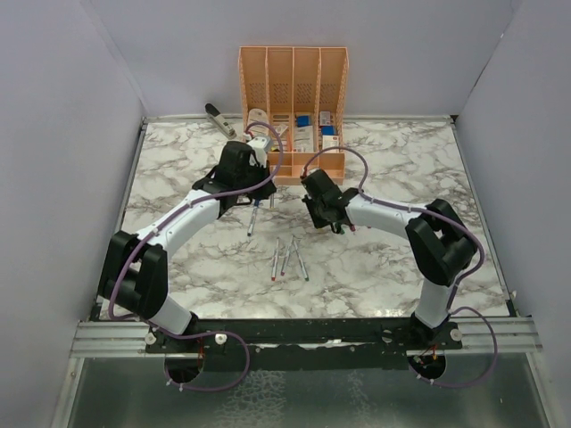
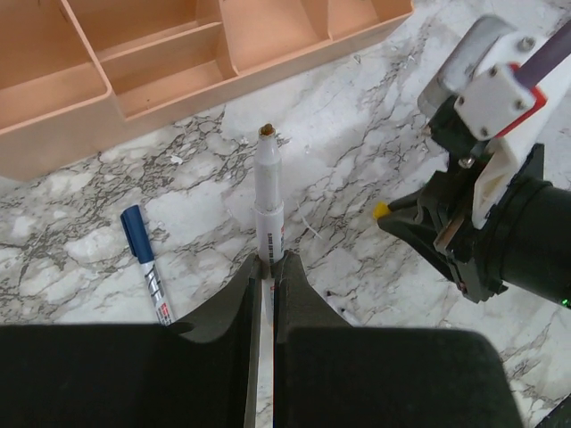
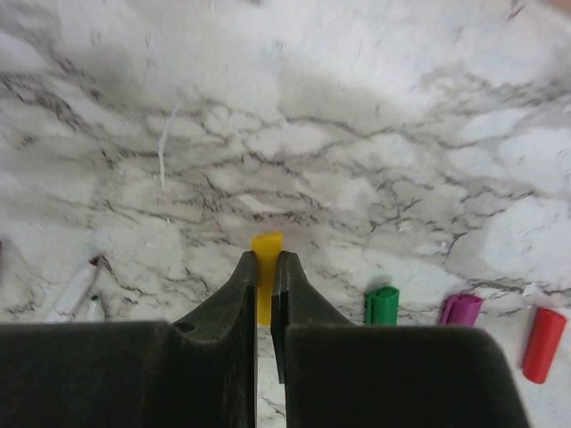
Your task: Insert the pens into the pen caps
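Right wrist view, positions relative to yellow cap.

- Yellow cap [image 3: 267,242]: held just above marble tabletop [image 3: 357,134], near end clamped between fingers of right gripper [image 3: 265,264]; jaws closed on it.
- Green cap [image 3: 382,306]: right of yellow cap, apart from it, on its side.
- Purple cap [image 3: 460,309]: further right, beyond green cap.
- Red cap [image 3: 543,343]: furthest right, slightly nearer camera.
- Pen [image 3: 76,292]: well left of yellow cap, pale barrel, dark tip, partly hidden by gripper body.

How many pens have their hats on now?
One looks done: the blue-capped pen lies on the table. In hand: the left jaws clamp a bare pen, the right jaws pinch the yellow cap. Left: three pens and the green cap, purple cap and red cap wait.
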You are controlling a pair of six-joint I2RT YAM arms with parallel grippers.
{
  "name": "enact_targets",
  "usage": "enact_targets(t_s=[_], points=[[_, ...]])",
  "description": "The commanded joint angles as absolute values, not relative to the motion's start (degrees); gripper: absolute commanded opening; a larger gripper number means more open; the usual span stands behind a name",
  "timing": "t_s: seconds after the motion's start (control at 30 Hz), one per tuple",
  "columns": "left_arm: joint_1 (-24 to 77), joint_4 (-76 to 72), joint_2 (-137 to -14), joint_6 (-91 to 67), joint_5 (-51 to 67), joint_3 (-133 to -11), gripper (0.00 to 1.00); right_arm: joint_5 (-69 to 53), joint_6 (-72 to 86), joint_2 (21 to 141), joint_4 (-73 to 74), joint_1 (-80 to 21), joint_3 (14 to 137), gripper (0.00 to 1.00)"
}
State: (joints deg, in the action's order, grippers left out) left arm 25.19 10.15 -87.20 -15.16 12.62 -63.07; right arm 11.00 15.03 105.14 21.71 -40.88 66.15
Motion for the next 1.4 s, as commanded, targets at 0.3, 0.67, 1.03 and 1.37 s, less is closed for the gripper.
enact_targets(t_s=[0.3, 0.67, 1.03, 1.37], points=[[24.54, -2.67, -81.56, -14.67, 23.99, -55.92, 0.00, 8.60, 18.04, 94.60, 6.27, -29.78, 72.71, 0.01], [24.61, -20.35, -84.31, -22.01, 42.74, -53.17, 0.00, -16.12, 24.95, 79.78, -33.74, -22.41, 53.27, 0.01], [24.62, -20.31, -88.29, -23.83, 50.60, -58.28, 0.00, -27.60, 27.53, 80.71, -42.07, -22.41, 52.60, 0.01], [24.87, -20.31, -88.64, -24.20, 52.31, -59.67, 0.00, -33.04, 31.35, 83.13, -46.78, -22.44, 52.12, 0.01]])
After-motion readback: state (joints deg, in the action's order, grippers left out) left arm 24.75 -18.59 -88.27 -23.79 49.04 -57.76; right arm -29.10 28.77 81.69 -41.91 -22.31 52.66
